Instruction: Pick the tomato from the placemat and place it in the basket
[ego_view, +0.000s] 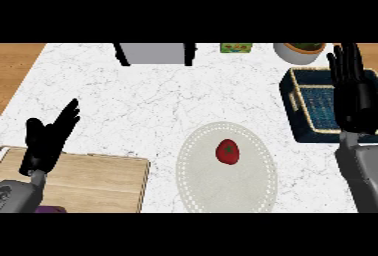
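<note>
Head view shows the left hand (46, 141) with straight fingers above a wooden board (88, 182), beside the pale placemat (221, 192) bearing the tomato (228, 151). Rightward, the right hand (353, 85), fingers spread, overlaps the dark basket (306, 107), whose contents cannot be told

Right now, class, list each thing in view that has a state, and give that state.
tomato: resting on placemat, not held
placemat: flat on counter
basket: holds no tomato
left robot hand: open, holding nothing
right robot hand: open, over basket
</note>
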